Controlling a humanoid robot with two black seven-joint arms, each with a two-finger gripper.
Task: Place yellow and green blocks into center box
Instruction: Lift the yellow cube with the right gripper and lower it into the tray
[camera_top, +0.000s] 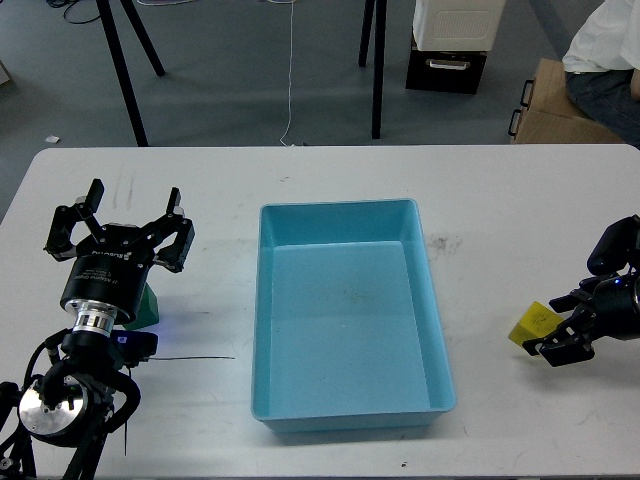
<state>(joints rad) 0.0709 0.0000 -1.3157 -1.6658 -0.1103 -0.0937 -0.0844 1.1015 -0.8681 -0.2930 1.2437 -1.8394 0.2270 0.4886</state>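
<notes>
The yellow block (527, 323) lies on the white table right of the light blue box (335, 208), which stands empty at the table's middle. My right gripper (561, 326) is open, low at the block's right side, with one finger (578, 298) behind it and one in front. The green block (143, 306) sits at the left, mostly hidden under my left gripper (128, 218). The left gripper is open above it with its fingers spread wide.
The white table (500, 200) runs on past my right gripper, out of the picture on the right. Beyond the far edge are black tripod legs (125, 70), a black case (446, 70), a cardboard box (545, 105) and a seated person (605, 50).
</notes>
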